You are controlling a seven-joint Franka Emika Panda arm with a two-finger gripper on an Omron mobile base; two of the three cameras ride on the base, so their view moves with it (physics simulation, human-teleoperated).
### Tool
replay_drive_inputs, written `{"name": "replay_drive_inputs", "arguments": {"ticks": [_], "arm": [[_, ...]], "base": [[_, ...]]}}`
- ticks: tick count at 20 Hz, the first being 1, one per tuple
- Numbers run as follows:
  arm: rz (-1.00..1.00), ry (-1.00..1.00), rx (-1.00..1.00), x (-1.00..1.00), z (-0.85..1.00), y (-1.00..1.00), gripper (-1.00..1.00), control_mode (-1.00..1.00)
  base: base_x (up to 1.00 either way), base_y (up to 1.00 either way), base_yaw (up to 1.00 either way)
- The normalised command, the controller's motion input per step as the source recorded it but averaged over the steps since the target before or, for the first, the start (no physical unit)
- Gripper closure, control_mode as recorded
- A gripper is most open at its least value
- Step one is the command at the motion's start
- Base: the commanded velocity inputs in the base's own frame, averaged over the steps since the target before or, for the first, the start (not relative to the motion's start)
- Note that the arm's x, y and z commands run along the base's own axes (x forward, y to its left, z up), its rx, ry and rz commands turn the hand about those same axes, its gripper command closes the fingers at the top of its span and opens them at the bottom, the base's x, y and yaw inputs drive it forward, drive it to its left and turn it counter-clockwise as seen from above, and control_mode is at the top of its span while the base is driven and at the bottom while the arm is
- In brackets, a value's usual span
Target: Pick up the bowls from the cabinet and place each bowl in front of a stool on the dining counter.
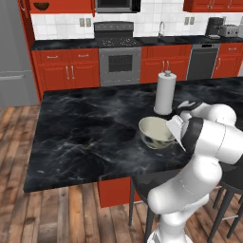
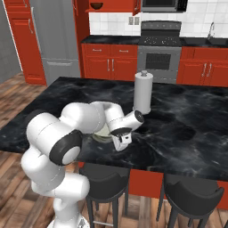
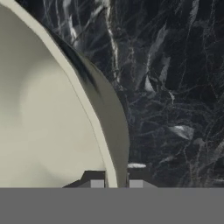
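Pictured in a red-and-black kitchen, mid-delivery. Far behind and to the left of the paper towel roll [image 1: 166, 92], high in the open cabinet [image 1: 59, 5]: the dark reddish-brown bowl [image 1: 41, 5], not yet fetched. Just in front of the roll and slightly left, low over the dining counter [image 1: 85, 137] near its front edge: the cream bowl [image 1: 155, 133], upright, pinched at its rim by the gripper [image 3: 115, 183], one finger inside the wall and one outside. From these angles, no telling whether the base touches the slab or hangs just above it. Below and in front of the roll, under the counter's overhang: one stool [image 2: 106, 180], another stool [image 2: 192, 194] to its right.

Likely step: setting this bowl down before the nearer stool. Best done by lowering straight and level until the base sits flat, then parting the fingers fully and lifting clear without dragging the rim. Worth keeping away from the roll; a sideways swing could topple it.
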Motion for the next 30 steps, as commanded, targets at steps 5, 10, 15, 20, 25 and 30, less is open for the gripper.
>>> {"name": "replay_drive_inputs", "arguments": {"ticks": [5, 10, 15, 20, 25, 30], "arm": [[0.0, 0.0, 0.0, 0.03, -0.03, 0.0, 1.0, -1.0], [0.0, 0.0, 0.0, 0.0, 0.0, 0.0, 1.0, -1.0], [0.0, 0.0, 0.0, 0.0, 0.0, 0.0, 1.0, -1.0], [0.0, 0.0, 0.0, 0.0, 0.0, 0.0, -1.0, -1.0], [0.0, 0.0, 0.0, 0.0, 0.0, 0.0, -1.0, -1.0], [0.0, 0.0, 0.0, 0.0, 0.0, 0.0, -1.0, -1.0]], "base": [[0.0, 0.0, 0.0], [0.0, 0.0, 0.0], [0.0, 0.0, 0.0], [0.0, 0.0, 0.0], [0.0, 0.0, 0.0], [0.0, 0.0, 0.0]]}}
